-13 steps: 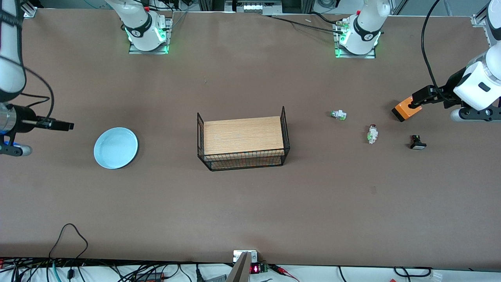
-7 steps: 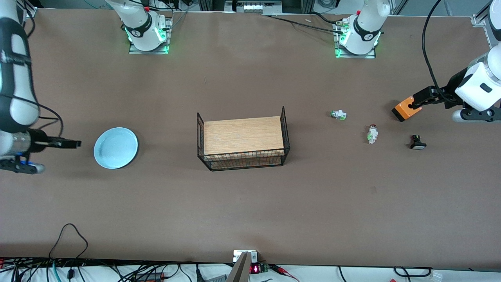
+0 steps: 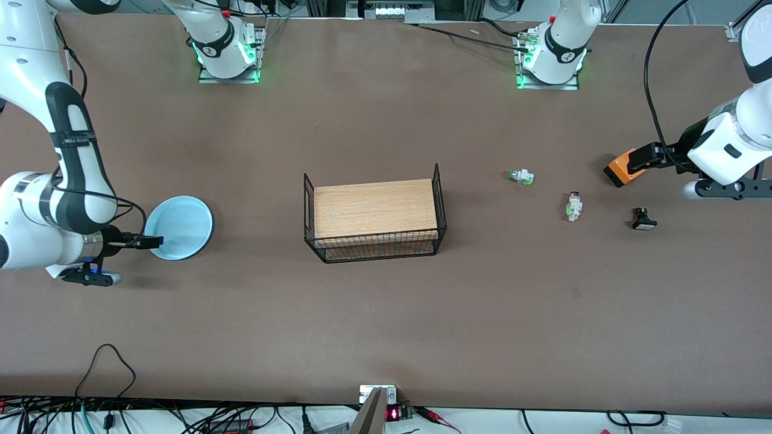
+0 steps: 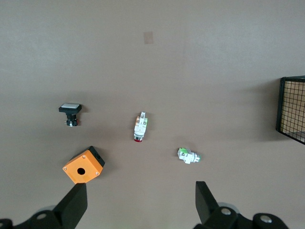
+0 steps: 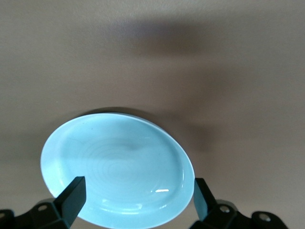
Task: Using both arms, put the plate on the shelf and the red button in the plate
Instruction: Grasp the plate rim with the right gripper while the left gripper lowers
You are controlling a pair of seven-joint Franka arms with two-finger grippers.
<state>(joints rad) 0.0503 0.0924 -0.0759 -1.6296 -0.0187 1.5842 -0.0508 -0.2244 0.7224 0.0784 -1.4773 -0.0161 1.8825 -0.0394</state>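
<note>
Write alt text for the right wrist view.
The right hand, fingers open wide, hangs low over the near rim of a pale blue plate lying flat and empty on a brown table.

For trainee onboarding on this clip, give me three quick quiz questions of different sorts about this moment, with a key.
1. True or false: the right pincer is shut on the plate.
2. Which part lies nearest the front camera: A the red button, B the white-green part, C the black part?
3. Fill in: the left pincer hangs open over the ____ box.

Key: 1 false, it is open at the plate's rim; 2 C; 3 orange.
</note>
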